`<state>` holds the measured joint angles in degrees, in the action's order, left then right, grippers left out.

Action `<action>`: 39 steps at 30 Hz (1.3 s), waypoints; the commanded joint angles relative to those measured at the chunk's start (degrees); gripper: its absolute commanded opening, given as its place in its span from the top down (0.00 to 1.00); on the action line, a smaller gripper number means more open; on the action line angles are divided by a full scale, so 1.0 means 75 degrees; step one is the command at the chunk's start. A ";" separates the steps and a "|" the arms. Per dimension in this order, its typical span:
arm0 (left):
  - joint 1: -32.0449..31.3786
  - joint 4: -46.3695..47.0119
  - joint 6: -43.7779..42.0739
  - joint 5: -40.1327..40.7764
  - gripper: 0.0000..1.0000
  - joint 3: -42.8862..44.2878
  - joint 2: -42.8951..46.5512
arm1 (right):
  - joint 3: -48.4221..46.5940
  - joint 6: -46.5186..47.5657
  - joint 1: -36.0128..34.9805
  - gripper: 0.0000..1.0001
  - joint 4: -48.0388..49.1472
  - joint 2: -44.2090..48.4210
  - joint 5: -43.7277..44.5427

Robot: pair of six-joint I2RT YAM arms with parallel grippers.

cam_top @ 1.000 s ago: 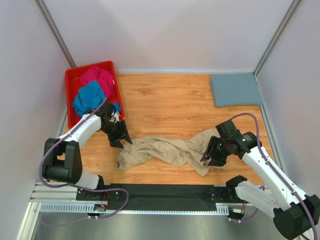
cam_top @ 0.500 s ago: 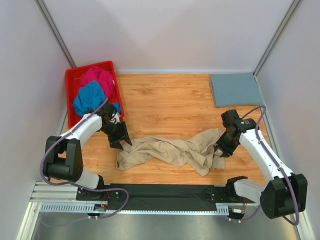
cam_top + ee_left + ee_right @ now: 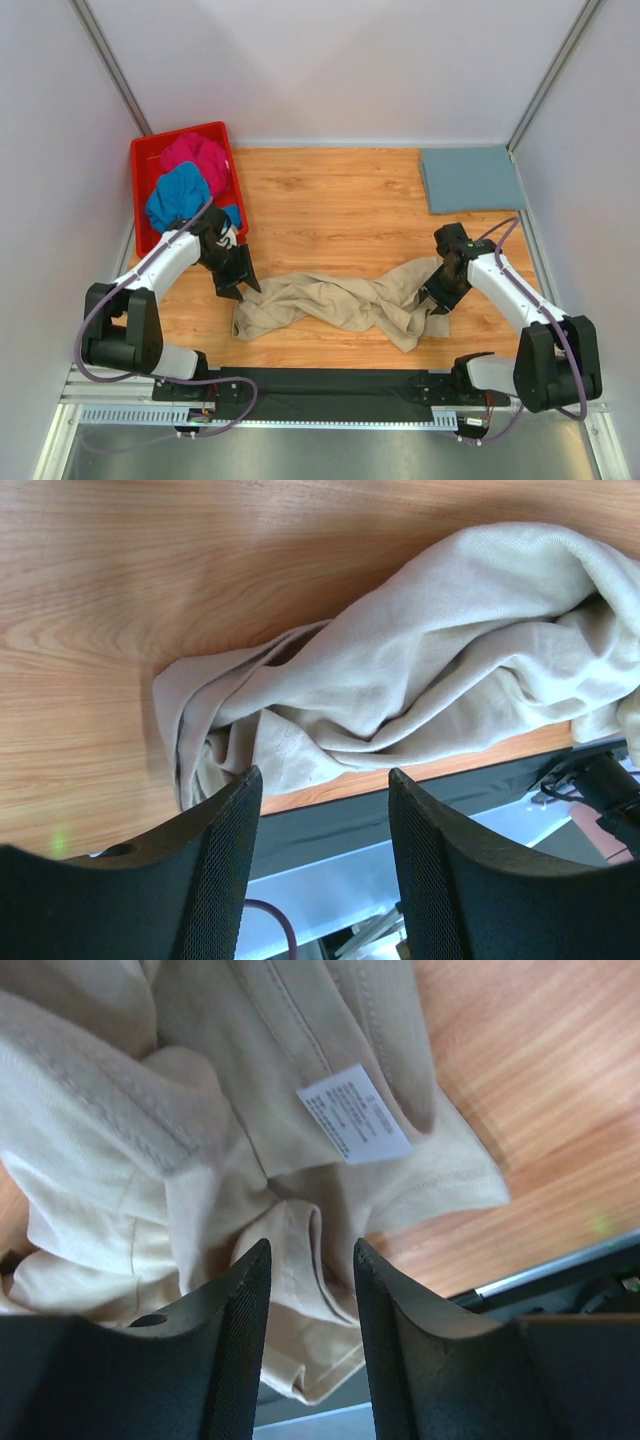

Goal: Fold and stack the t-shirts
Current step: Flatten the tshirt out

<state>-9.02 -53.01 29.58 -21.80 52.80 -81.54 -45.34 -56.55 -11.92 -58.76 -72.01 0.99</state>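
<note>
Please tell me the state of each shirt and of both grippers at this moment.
beige t-shirt: crumpled, not folded.
grey-blue t-shirt: folded flat, far right corner.
magenta t-shirt: bunched in the red bin.
bright blue t-shirt: bunched in the same bin.
left gripper: open, holding nothing.
right gripper: open, over the beige cloth.

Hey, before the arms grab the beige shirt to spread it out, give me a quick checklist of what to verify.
1. Left gripper open: ok.
2. Right gripper open: ok.
3. Beige t-shirt cloth in the right gripper's gap: ok, a fold shows there.
4. Left gripper touching the cloth: cannot tell.
5. Beige t-shirt lying flat: not ok, crumpled.
6. Folded grey-blue t-shirt apart from both arms: ok.
</note>
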 commanded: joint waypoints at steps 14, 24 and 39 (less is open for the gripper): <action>0.0007 -0.0547 -0.0252 0.0340 0.39 0.0084 0.0548 | -0.0080 0.0180 0.0241 1.00 0.0560 -0.0069 0.0440; 0.0007 -0.1076 -0.1272 0.1067 0.36 0.1831 -0.0190 | -0.2216 0.1435 0.0394 1.00 -0.2149 0.1127 0.2035; -0.0848 0.0222 -0.1214 0.0400 0.37 0.1820 -0.2100 | -0.3293 0.2161 0.0909 1.00 -0.2431 0.1070 0.2152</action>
<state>-14.87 -56.95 20.51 -16.53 66.67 -95.09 -65.91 -43.27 -6.57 -76.44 -63.79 14.96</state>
